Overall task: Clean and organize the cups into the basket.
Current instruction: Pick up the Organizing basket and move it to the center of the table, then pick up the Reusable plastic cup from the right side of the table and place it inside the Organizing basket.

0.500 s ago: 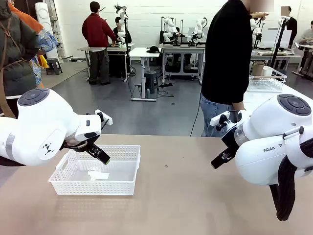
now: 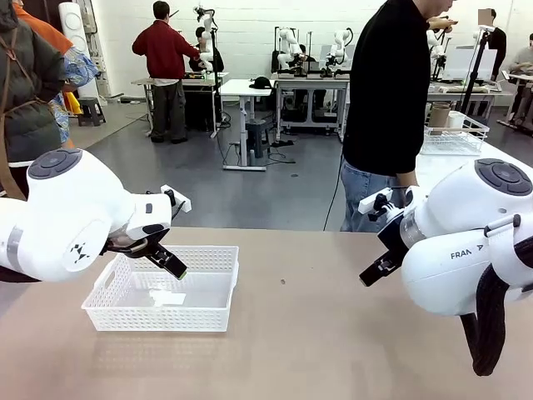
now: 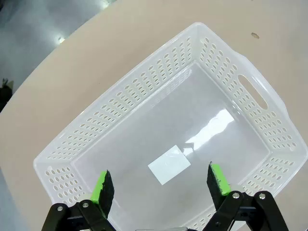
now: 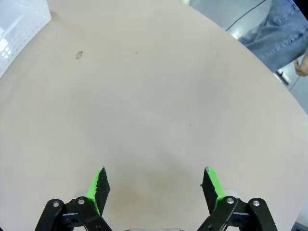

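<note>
The white lattice basket [image 2: 158,312] sits on the left part of the tan table, empty except for a white sticker on its floor. My left gripper [image 2: 171,265] hangs open just above it; in the left wrist view the basket [image 3: 144,77] lies below the open left gripper [image 3: 161,185]. Above bare tabletop on the right, my right gripper [image 2: 379,268] stands open with nothing held, as the right wrist view of it [image 4: 155,185] confirms. A tan-brown cup [image 2: 439,117] and a pale cup [image 2: 455,122] stand far off at the back right.
A person [image 2: 387,108] in a black top and jeans stands at the table's far side. The two cups stand in a white wire basket [image 2: 454,142] on another white table. The basket's corner [image 4: 19,24] shows in the right wrist view.
The person at the far side has shifted slightly. Both arms and the basket have stayed put.
</note>
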Robot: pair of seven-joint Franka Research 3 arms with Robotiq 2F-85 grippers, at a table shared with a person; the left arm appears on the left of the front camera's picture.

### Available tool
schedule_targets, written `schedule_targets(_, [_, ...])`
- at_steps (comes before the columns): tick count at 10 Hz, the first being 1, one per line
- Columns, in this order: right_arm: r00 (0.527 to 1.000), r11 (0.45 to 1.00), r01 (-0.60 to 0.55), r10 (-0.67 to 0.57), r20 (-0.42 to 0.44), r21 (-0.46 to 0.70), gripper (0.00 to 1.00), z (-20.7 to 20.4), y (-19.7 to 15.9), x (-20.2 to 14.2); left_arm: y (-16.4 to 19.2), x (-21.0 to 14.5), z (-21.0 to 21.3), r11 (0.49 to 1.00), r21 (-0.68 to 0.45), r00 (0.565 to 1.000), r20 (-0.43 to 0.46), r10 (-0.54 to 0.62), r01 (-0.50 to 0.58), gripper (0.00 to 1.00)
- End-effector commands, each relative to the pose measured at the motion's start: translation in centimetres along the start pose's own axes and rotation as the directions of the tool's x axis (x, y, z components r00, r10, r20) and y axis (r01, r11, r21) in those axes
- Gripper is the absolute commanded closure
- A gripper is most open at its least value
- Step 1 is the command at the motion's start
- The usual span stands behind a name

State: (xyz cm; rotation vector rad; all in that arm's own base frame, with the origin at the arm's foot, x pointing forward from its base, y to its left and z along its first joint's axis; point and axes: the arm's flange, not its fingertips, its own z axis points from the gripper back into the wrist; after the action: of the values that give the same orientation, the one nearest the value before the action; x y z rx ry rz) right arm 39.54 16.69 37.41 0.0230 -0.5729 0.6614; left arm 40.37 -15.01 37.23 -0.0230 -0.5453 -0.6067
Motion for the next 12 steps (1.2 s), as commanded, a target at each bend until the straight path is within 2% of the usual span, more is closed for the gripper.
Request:
schedule_targets(1, [1.000, 1.000, 0.000, 0.000, 0.000, 0.000, 0.00, 0.00, 0.00, 0.00, 0.00, -0.01, -0.01, 1.000, 0.000, 1.000, 0.000, 0.000, 0.000, 0.00])
schedule_targets(12, [1.000, 1.000, 0.000, 0.000, 0.000, 0.000, 0.00, 0.00, 0.00, 0.00, 0.00, 0.00, 0.00, 1.000, 0.000, 1.000, 0.000, 0.000, 0.000, 0.00])
